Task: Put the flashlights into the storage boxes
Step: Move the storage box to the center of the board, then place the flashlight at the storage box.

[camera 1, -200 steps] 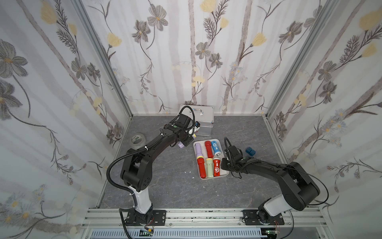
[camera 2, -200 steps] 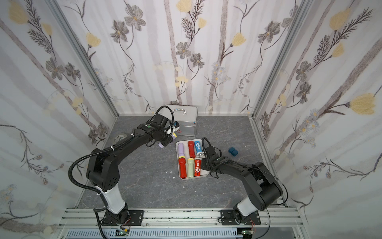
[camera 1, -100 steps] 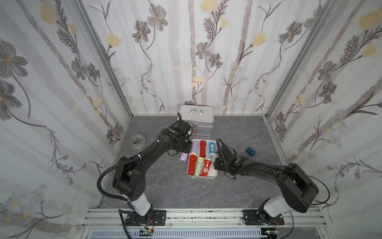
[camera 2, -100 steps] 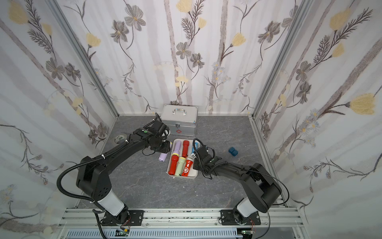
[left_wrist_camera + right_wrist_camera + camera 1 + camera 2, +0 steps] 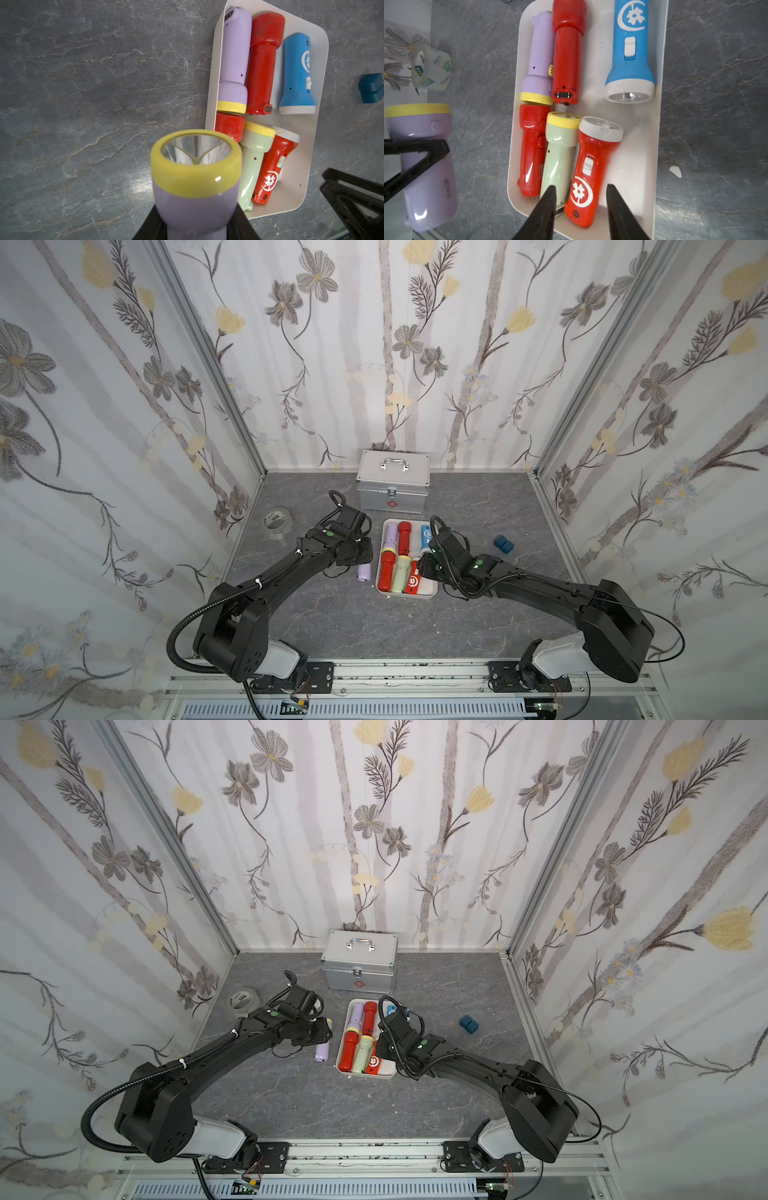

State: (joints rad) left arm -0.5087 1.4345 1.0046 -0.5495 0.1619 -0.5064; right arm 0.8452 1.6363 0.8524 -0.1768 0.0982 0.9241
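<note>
1. Flashlights (image 5: 404, 537): six lie inside the white tray (image 5: 641, 155), which sits mid-table just near of the silver case (image 5: 392, 481).
2. Far row, left to right: lilac torch (image 5: 234, 54) with a yellow collar, red torch (image 5: 262, 62), blue torch (image 5: 297, 68).
3. Near row, left to right: red torch (image 5: 532, 149), pale green torch (image 5: 559, 153), and a red torch with a white head (image 5: 591, 166) and a flower emblem.
4. The seventh flashlight, a second lilac torch (image 5: 195, 187), is outside the tray, just left of it, head pointing far. The left gripper (image 5: 321, 1032) holds it, fingers clamped on either side of its body. Whether it touches the table cannot be told.
5. The right gripper (image 5: 581, 186) hangs over the tray's near end. Its fingers (image 5: 546, 212) are parted a little wider than the white-headed red torch's tail, held above it without touching it.
6. A tape roll (image 5: 277, 522) stands far left; a dark-blue block (image 5: 503, 544) lies right of the tray.
</note>
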